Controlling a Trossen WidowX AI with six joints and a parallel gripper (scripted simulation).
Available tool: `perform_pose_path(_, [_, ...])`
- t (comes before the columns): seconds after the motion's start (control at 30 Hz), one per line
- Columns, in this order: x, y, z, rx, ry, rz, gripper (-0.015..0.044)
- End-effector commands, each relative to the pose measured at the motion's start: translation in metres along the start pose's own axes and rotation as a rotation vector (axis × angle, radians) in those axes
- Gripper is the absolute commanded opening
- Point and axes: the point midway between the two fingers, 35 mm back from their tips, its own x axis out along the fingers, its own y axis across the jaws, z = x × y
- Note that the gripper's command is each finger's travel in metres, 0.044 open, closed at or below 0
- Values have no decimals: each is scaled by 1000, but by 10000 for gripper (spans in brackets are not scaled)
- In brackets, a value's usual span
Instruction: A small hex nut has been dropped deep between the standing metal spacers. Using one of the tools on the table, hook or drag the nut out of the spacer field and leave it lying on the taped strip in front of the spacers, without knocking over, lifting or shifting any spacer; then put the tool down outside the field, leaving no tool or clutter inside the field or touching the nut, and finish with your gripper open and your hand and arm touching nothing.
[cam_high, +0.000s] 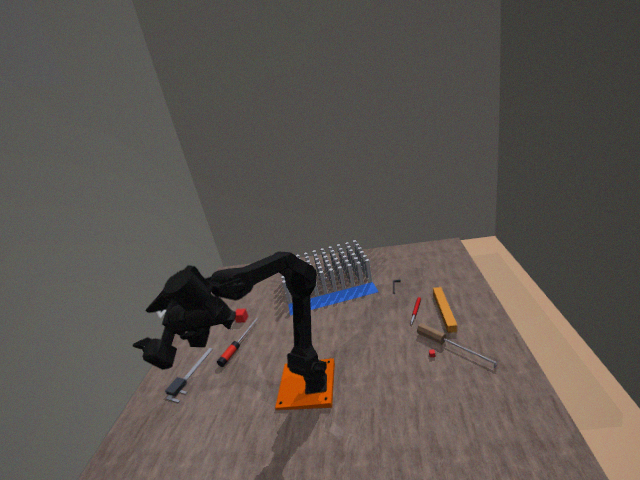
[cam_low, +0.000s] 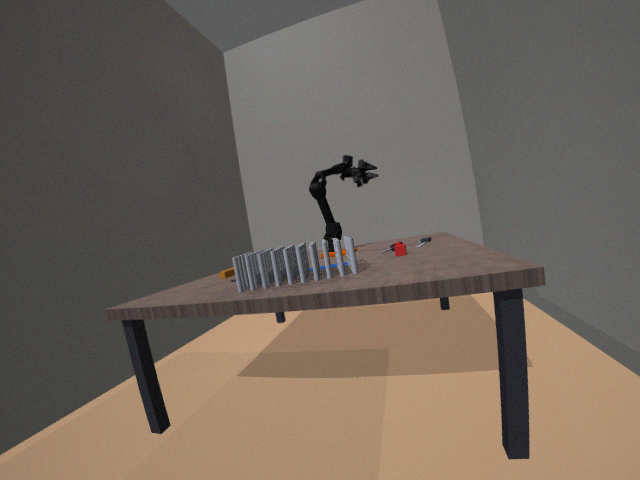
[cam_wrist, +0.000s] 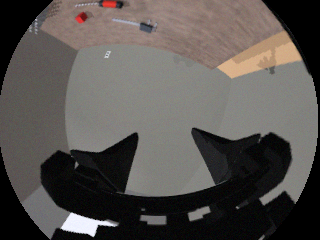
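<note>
My gripper (cam_high: 140, 325) (cam_low: 377, 171) (cam_wrist: 164, 132) is open and empty, raised high above the table's left side in the top view, away from the spacers and tools. The metal spacers (cam_high: 333, 279) (cam_low: 289, 266) stand upright in rows at the back; the arm partly hides their left end in the top view. The blue taped strip (cam_high: 346, 295) lies in front of them. I cannot make out the hex nut in any view. A tool with a wooden handle (cam_high: 430, 333) and a long thin metal shaft (cam_high: 470, 352) lies on the right.
On the left lie a red-black screwdriver (cam_high: 228, 353) (cam_wrist: 110, 4), a caliper-like tool (cam_high: 176, 386) (cam_wrist: 146, 27) and a red cube (cam_high: 241, 315) (cam_low: 400, 250) (cam_wrist: 81, 18). On the right lie a hex key (cam_high: 394, 285), red pen (cam_high: 416, 306), orange bar (cam_high: 444, 308) and small red cube (cam_high: 431, 353).
</note>
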Motion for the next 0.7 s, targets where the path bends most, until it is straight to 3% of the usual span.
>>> perform_pose_path(0.0, [2, 1, 1, -6, -2, 4, 426])
perform_pose_path(0.4, [108, 79, 70, -405, -224, 229, 440])
perform_pose_path(0.67, [149, 163, 133, -655, -420, 320, 440])
